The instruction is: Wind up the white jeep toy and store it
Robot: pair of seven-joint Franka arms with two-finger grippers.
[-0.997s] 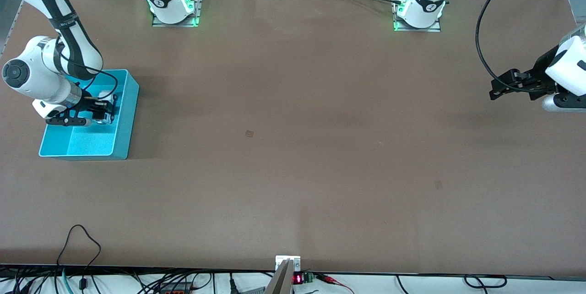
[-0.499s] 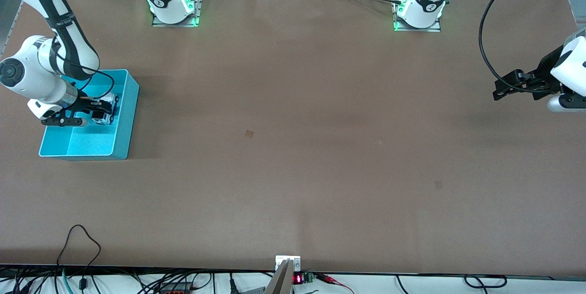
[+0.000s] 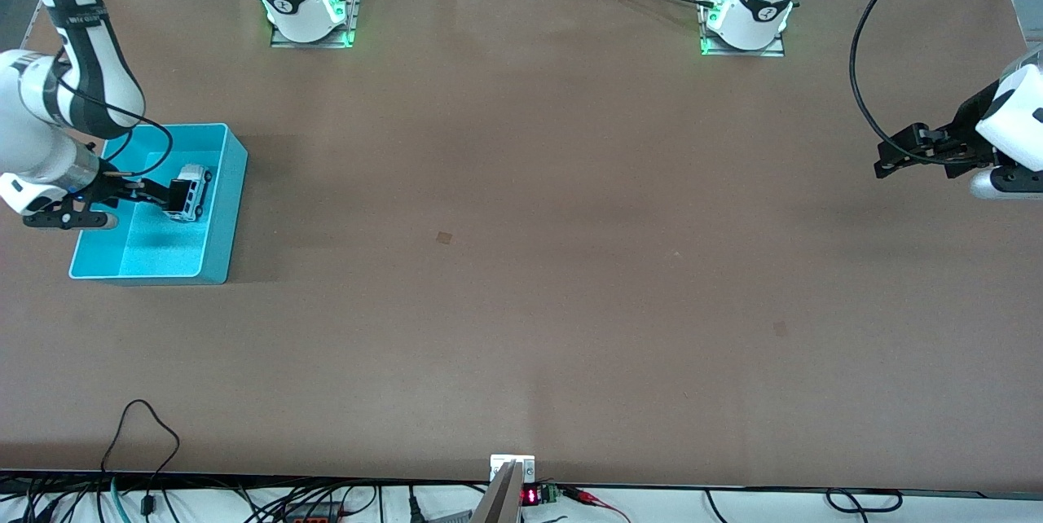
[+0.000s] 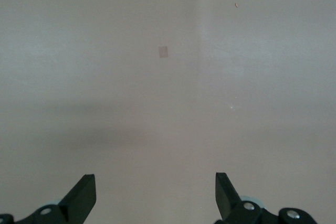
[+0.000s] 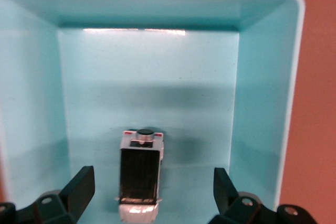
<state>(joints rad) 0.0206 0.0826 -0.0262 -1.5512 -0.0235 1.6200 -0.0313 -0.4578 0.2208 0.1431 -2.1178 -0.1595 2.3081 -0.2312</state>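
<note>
The white jeep toy [image 3: 188, 191] [image 5: 139, 177] was seen resting inside the turquoise bin [image 3: 225, 205] [image 5: 260, 103] at the right arm's end of the worktop [image 3: 521, 262]. The right gripper [image 3: 159, 195] [image 5: 152, 195] was held over the bin, jaws spread, nothing gripped. The left gripper [image 3: 892, 158] [image 4: 156, 195] waited above bare worktop, jaws spread.

Front cam: high, facing my bases, whole desk [image 3: 521, 262]. R wrist cam looks close into turquoise bin [image 5: 265, 98], shared w/ front; L wrist cam sees bare desk.
</note>
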